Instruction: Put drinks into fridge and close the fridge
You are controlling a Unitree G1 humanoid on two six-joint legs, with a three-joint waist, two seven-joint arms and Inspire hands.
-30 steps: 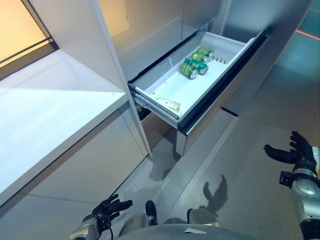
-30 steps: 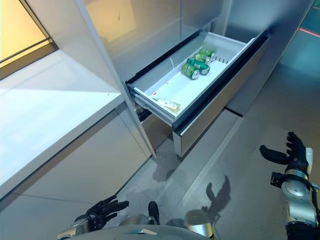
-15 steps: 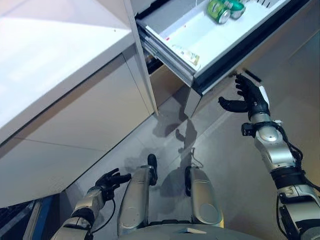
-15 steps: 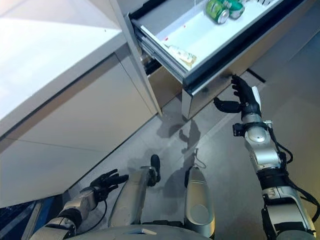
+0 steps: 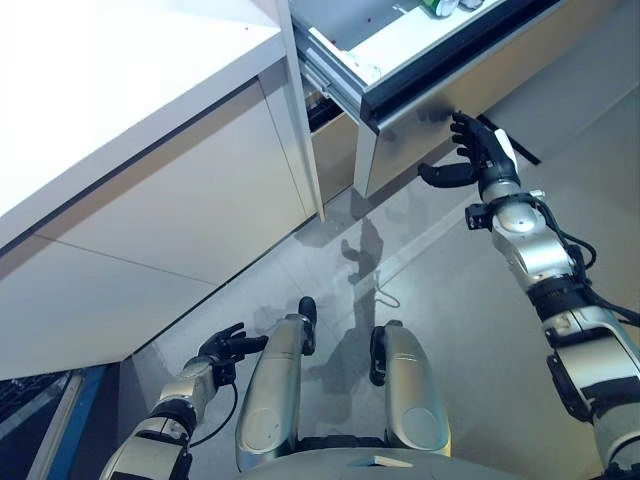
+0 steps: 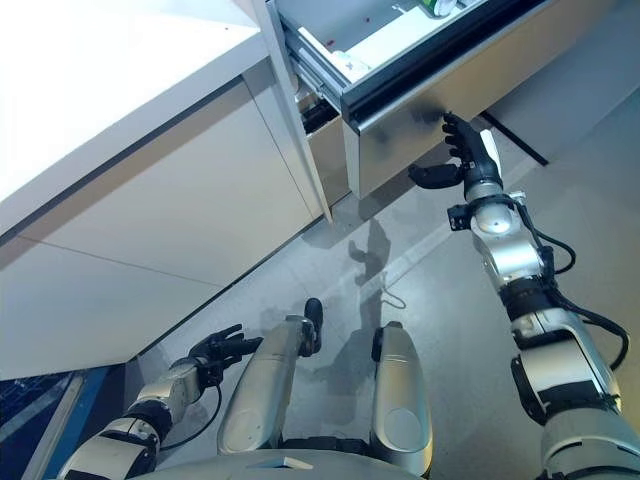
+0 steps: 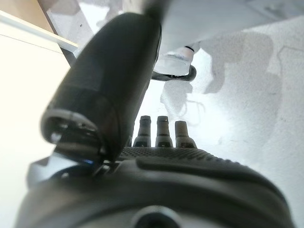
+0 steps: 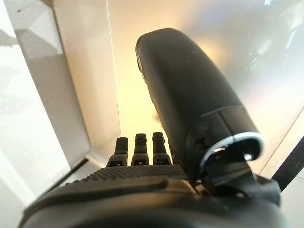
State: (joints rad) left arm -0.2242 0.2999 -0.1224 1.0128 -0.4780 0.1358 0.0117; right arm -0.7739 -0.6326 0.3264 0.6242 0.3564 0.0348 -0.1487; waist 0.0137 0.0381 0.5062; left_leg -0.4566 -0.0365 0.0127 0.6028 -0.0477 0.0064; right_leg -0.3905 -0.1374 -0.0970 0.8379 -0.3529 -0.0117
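The fridge drawer (image 5: 430,95) stands pulled open at the top of the eye views, with a steel front and a white inside. A green can (image 5: 441,6) shows at its far end, and a pale drink (image 5: 364,68) lies near its front corner. My right hand (image 5: 482,158) is raised to the drawer's steel front with fingers straight and thumb spread, touching or nearly touching it. The right wrist view shows that hand (image 8: 180,95) open against the pale panel. My left hand (image 5: 222,350) hangs low beside my leg, relaxed and empty, and also shows in the left wrist view (image 7: 156,180).
A white counter (image 5: 120,90) with pale cabinet panels (image 5: 180,230) below it runs along the left, ending at a post beside the drawer. Grey floor (image 5: 450,300) spreads under the drawer and to the right. A blue edge (image 5: 60,430) shows at the lower left.
The camera has tilted down, so the drawer sits higher in the picture. My right hand has moved from the right across to the drawer's steel front. The left hand stays low.
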